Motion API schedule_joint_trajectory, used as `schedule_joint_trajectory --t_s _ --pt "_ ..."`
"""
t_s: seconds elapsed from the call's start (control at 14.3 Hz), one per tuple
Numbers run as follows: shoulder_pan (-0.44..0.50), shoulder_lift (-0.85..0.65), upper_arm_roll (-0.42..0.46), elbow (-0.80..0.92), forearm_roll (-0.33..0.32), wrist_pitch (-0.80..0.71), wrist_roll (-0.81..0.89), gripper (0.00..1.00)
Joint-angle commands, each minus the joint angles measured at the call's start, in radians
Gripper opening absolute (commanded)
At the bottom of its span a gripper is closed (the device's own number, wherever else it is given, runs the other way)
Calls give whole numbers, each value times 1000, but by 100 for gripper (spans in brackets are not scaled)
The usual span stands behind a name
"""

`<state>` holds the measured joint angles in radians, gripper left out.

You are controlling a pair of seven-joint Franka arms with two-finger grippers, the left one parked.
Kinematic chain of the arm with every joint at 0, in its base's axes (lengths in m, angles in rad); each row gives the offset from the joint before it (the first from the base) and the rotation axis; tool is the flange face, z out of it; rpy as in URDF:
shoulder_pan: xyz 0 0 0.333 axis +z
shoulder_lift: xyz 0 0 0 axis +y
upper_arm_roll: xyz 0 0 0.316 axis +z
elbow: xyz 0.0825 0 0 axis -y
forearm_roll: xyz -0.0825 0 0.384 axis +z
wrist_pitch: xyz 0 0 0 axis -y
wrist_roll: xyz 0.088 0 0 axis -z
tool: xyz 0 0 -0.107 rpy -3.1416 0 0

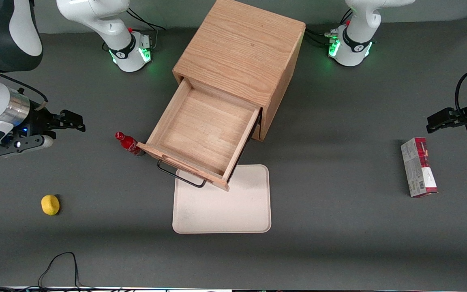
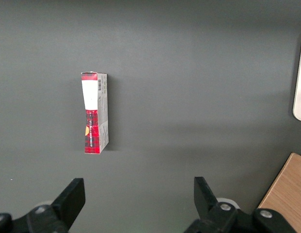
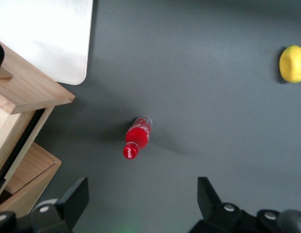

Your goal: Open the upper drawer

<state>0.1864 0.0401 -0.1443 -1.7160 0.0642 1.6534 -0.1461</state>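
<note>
While the upper drawer stands pulled well out, the gripper hangs apart toward the working arm's end, jaws spread and empty.

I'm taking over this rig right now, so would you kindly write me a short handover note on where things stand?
Gripper: open, holding nothing, off toward the working arm's end of the table, away from the cabinet.
Upper drawer: pulled well out, empty inside; its black handle overhangs the white tray.
Red bottle: upright beside the drawer's front corner.
Done: the drawer looks open.
Left: probably nothing; keep the arm off the bottle when parking.
</note>
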Motion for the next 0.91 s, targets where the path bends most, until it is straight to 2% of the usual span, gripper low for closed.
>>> schedule_joint_trajectory --t_s 0.0,0.14,0.21,0.28,0.35,0.84 --pt "15 -57 -8 -14 -17 -27 31 99" --pt "16 -106 -8 -43 -21 -30 30 99" --pt "19 -120 -5 -43 -36 -55 31 100" --pt "12 -114 8 -22 -82 -113 48 100" --pt "-1 -108 17 1 -90 -156 89 100" --pt "-16 -60 23 62 -86 -147 86 100"
